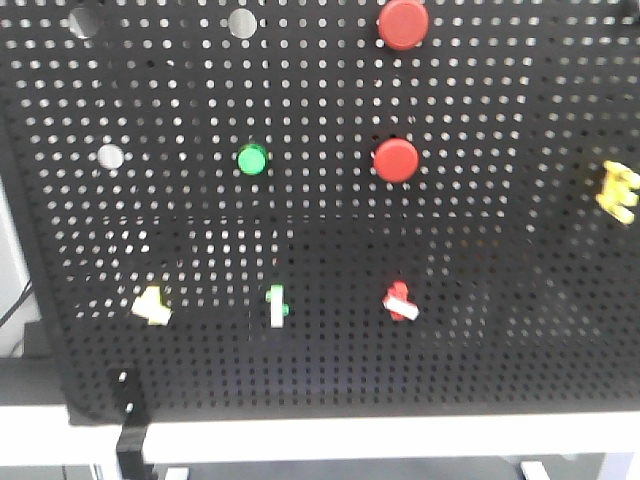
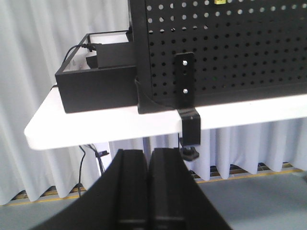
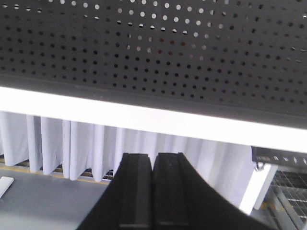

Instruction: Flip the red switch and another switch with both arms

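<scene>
**Exterior front-facing view: three toggles on the board's bottom row, both hands low**

On the black pegboard (image 1: pixel 500 250), the red switch (image 1: pixel 400 301) sits in the bottom row, right of centre, with its white lever angled down to the right. The yellow switch (image 1: pixel 151 305) is in the same row at far left, and a green toggle (image 1: pixel 277 306) stands between them. In the wrist views, the left hand (image 2: pixel 147 155) is pinched closed and empty, below the white surface (image 2: pixel 96 127) near a black clamp (image 2: pixel 189 129). The right hand (image 3: pixel 153 158) is likewise closed, under the surface edge.
</scene>
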Tool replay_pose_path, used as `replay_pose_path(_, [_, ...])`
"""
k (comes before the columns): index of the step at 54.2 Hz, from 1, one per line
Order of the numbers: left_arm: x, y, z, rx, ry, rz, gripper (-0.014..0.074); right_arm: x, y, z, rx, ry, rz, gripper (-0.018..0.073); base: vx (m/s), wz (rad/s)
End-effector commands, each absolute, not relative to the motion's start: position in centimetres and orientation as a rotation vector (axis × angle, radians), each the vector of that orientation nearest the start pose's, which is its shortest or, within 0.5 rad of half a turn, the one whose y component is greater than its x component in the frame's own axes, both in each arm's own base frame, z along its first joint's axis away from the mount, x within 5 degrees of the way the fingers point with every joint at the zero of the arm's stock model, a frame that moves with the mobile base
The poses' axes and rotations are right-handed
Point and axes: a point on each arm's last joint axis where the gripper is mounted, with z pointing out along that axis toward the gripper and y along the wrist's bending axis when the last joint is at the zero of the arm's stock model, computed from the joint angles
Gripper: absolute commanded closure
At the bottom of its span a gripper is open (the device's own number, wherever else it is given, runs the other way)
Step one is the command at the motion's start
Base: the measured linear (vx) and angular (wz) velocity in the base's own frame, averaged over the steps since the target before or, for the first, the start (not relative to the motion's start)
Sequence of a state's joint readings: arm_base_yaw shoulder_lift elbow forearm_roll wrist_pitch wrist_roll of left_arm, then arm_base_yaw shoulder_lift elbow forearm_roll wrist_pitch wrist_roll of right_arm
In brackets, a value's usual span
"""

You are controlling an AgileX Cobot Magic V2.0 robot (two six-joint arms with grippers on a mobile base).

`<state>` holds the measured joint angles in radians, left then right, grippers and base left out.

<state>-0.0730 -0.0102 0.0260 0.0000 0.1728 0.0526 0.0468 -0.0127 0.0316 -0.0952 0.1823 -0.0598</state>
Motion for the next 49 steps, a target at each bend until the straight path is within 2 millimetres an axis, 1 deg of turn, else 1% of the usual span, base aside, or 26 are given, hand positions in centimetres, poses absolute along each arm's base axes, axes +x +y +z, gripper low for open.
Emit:
replay_pose_path(1, [5.61, -0.4, 19.11, 0.09, 1.591, -0.022, 0.0594, 5.63, 0.14, 19.29, -0.16, 1.591, -0.105, 0.0566, 0.17, 0.01])
replay_pose_path(23, [5.61, -0.4, 19.11, 0.09, 1.591, -0.022, 0.0594, 5.63, 0.14, 19.29, -0.16, 1.591, -0.105, 0.0566, 0.12, 0.0])
replay_pose_path(49, [5.61, -0.39, 19.12, 0.095, 1.59, -0.016, 0.0594, 5.63, 0.14, 19.29, -0.161, 1.591, -0.107, 0.0566, 0.02, 0.0])
